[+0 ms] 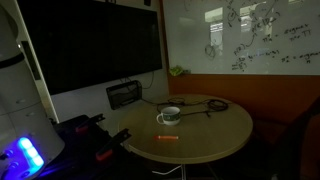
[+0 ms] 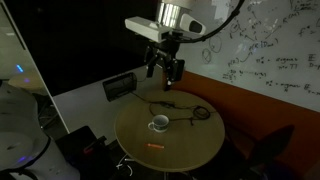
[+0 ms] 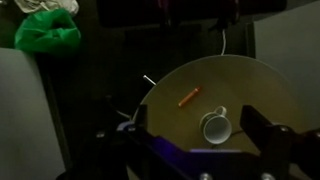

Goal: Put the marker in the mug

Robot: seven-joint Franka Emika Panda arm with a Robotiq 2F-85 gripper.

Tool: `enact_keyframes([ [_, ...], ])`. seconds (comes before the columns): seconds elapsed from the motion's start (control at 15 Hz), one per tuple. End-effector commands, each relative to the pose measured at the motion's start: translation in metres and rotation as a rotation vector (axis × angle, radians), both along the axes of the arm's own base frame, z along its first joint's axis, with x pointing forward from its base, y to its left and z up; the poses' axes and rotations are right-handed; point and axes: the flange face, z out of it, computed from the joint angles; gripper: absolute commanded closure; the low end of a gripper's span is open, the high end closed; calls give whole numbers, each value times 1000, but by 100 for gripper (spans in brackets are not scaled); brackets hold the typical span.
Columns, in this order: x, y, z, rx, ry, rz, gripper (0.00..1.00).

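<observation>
1. Your round table (image 2: 195,143) stands near the wall, with a whiteboard (image 1: 250,35) and a dark screen (image 1: 90,40) behind it. A black box (image 2: 120,87) sits just off the rim on that side.
2. The tabletop is mostly bare. A black cable loop (image 1: 205,104) lies on the wall side of the mug (image 2: 159,124), and the rest of the surface is open.
3. The gripper (image 2: 167,76) hangs high above the wall-side part of the table, well apart from everything on it. Its fingers are spread and hold nothing. In the wrist view, one finger (image 3: 265,130) frames the lower right.
4. The marker (image 2: 153,148) lies flat near the rim farthest from the wall, close to the mug but not touching it. It is far below the gripper, across the table from it.
5. In the wrist view, the marker (image 3: 188,97) lies slanted between the mug (image 3: 215,127) and the table's left rim (image 3: 152,95). The mug sits upright, far below the spread fingers.
</observation>
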Motion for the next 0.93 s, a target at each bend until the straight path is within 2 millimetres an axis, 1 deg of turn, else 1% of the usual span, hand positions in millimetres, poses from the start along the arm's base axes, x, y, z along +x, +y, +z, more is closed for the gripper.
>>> enact_keyframes([
  [0.0, 16, 27, -39, -43, -33, -190, 0],
  [0.27, 43, 69, -124, -131, -83, -353, 0],
  [0.33, 48, 78, -150, -147, -86, -372, 0],
  [0.47, 54, 93, -192, -161, -90, -408, 0],
  [0.53, 56, 98, -210, -166, -96, -439, 0],
  [0.67, 59, 105, -243, -182, -70, -521, 0],
  [0.73, 55, 103, -233, -167, -65, -456, 0],
  [0.8, 56, 105, -245, -172, -54, -480, 0],
  [0.87, 58, 105, -251, -175, -49, -490, 0],
])
